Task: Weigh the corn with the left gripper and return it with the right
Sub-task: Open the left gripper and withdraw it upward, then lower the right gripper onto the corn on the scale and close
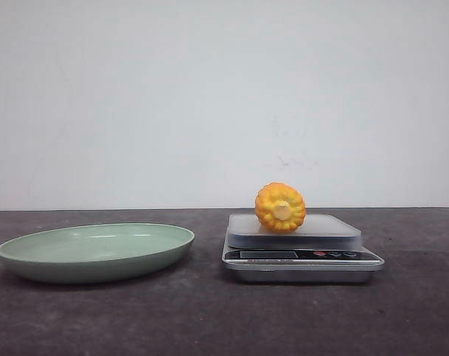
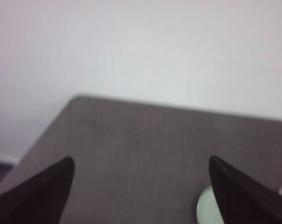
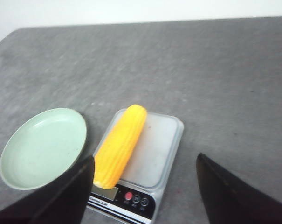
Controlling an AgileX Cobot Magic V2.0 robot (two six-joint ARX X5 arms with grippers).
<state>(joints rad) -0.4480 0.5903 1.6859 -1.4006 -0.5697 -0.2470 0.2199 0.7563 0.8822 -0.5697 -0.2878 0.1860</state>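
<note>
The orange-yellow corn (image 1: 280, 207) lies on the platform of a silver kitchen scale (image 1: 302, 256), its pale cut end facing the camera. In the right wrist view the corn (image 3: 120, 144) lies lengthwise along one side of the scale (image 3: 152, 154). My right gripper (image 3: 145, 161) is open and empty, hovering above the scale's front, apart from the corn. My left gripper (image 2: 141, 161) is open and empty over bare table, away from the corn. Neither gripper shows in the front view.
A pale green plate (image 1: 31, 259) sits on the dark table left of the scale; it also shows in the right wrist view (image 3: 19, 175), and a sliver of it in the left wrist view (image 2: 205, 209). A white wall stands behind the table.
</note>
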